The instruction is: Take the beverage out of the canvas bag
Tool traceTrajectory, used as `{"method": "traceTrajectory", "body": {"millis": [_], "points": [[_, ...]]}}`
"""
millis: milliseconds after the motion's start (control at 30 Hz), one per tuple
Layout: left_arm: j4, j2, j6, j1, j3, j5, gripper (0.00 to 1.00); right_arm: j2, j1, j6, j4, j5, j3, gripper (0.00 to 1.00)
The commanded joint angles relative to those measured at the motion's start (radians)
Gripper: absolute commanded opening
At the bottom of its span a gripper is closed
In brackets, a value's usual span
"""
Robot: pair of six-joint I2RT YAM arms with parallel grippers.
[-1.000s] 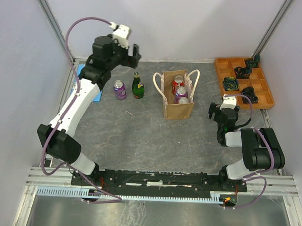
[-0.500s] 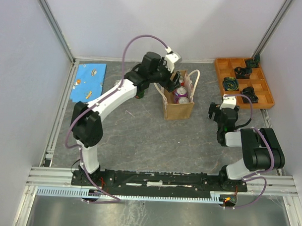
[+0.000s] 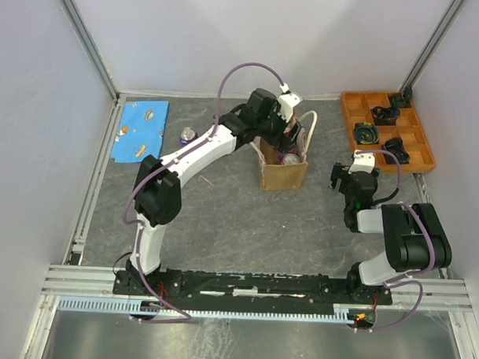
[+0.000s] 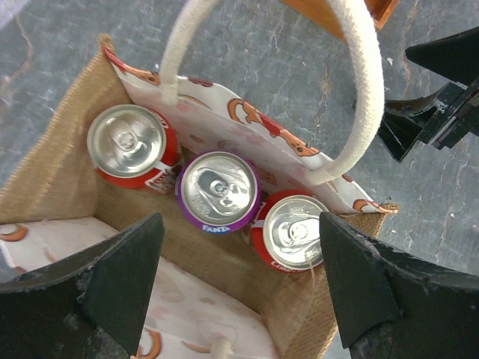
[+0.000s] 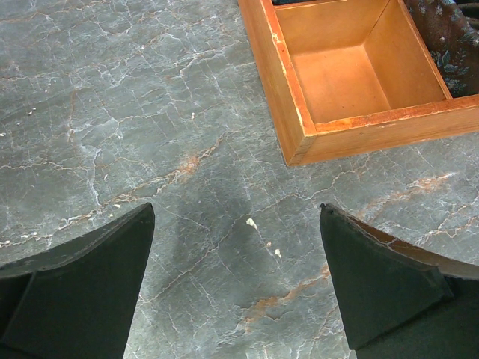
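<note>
Three cans (image 4: 219,188) upright inside canvas bag (image 4: 52,168), none lifted. Purple can (image 3: 187,135) stands outside, left of bag. Left gripper (image 4: 238,239) spread wide over bag, empty.

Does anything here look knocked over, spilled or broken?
Nothing stands out. The tan canvas bag stands upright; the purple Fanta can and two red cans inside it stand upright, nothing leaking. The left end effector hovers open above them.

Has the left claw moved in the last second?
Yes. The left gripper swung rightward, from well left of the canvas bag to directly over its open top.
</note>
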Motion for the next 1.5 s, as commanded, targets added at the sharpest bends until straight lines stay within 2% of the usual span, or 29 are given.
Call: {"method": "traceTrajectory", "body": {"millis": [0,200,567,1267,1467], "points": [[-0.081,0.030,-0.072,-0.041,0.061,-0.104,0.92,-0.009,-0.002,-0.002,0.025,-0.007,0.028,0.99],[-0.089,0.020,-0.113,-0.080,0.025,-0.204,0.94,-0.009,-0.003,-0.003,0.025,-0.007,0.027,0.99],[0.010,0.006,-0.207,-0.102,-0.100,-0.268,0.94,-0.010,-0.003,-0.004,0.025,-0.007,0.028,0.99],[0.022,0.020,-0.238,-0.111,0.004,-0.178,0.96,-0.009,-0.002,-0.003,0.025,-0.007,0.027,0.99],[0.007,0.027,-0.239,-0.110,-0.027,-0.187,0.95,-0.010,-0.003,-0.003,0.025,-0.007,0.028,0.99]]}}
